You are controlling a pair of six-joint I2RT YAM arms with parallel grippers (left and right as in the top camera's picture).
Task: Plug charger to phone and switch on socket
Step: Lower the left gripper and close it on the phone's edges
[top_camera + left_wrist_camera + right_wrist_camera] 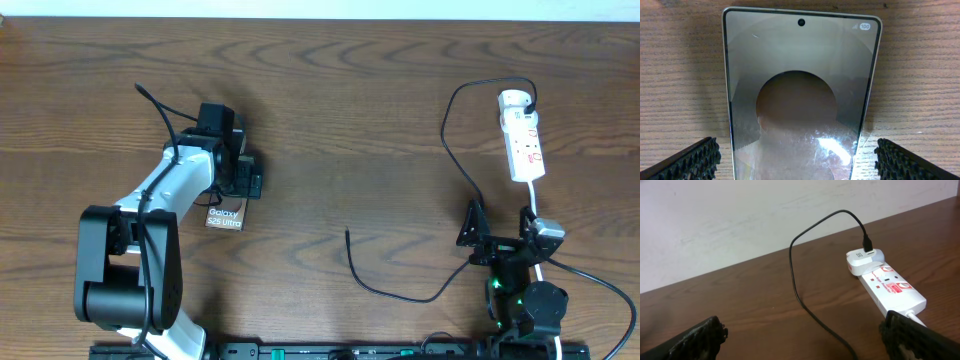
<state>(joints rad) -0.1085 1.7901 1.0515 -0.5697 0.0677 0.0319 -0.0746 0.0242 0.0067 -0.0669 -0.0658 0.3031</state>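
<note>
The phone [800, 85] lies flat on the wooden table, its camera hole at the far end. My left gripper [800, 167] hangs open over its middle, one toothed finger [692, 160] on each side and clear of its edges. From overhead the left gripper [238, 190] hides most of the phone [225, 217]. The socket [525, 145] lies at the right, with a white adapter [865, 261] in its far end. The charger [452, 130] runs from it as a black cable to a loose tip [347, 232] mid-table. My right gripper [497, 228] is open and empty, short of the socket [892, 287].
The socket's white lead [537, 205] runs back past my right gripper towards the arm's base. The charger's cable [795, 280] crosses the table below the right fingers. A pale wall stands behind the table's far edge [765, 255].
</note>
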